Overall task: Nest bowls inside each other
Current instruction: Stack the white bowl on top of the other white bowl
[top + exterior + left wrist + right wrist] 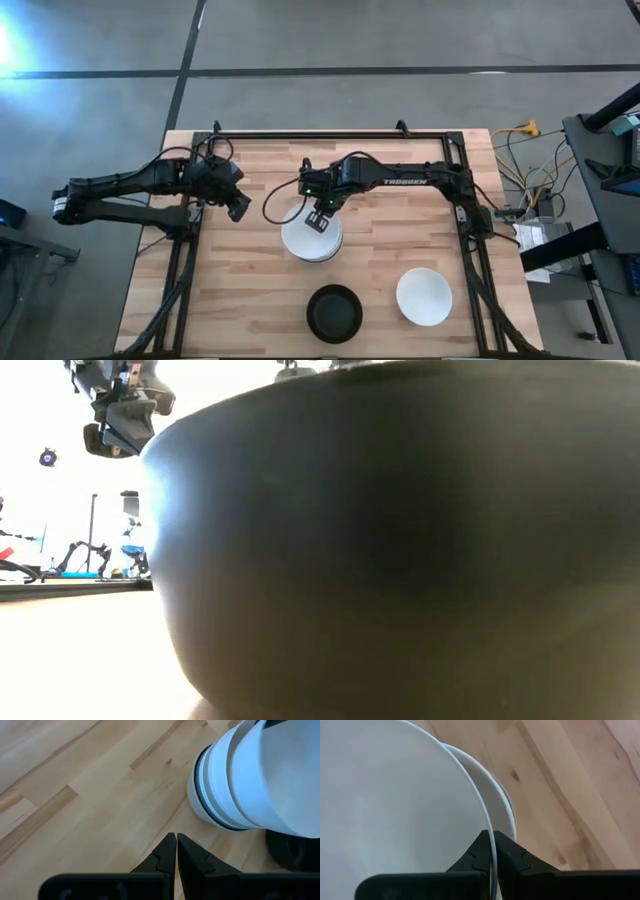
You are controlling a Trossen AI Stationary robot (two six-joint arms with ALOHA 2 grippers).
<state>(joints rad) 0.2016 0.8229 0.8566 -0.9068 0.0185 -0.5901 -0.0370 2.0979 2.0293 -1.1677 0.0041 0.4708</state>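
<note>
A stack of nested bowls (312,238) stands on its base mid-table; in the left wrist view the stack (220,790) shows white rims with a dark band between them. A white bowl (285,775) sits tilted on top, and my right gripper (322,215) is shut on it. A black bowl (334,312) and a single white bowl (424,296) stand on the table near the near edge. My left gripper (238,205) is shut and hovers left of the stack, touching nothing. My right gripper (492,851) pinches the top white bowl's rim (490,827), one finger inside the bowl and one outside. The fingers come from above, slanting down from the far side. The bowl sits tilted over the stack; whether its lower side rests in the stack is hidden.
The black bowl (400,540) fills most of the low view and hides the stack. A black metal frame (330,135) runs along the table's far edge and sides. Bare wood (240,290) lies left of the black bowl.
</note>
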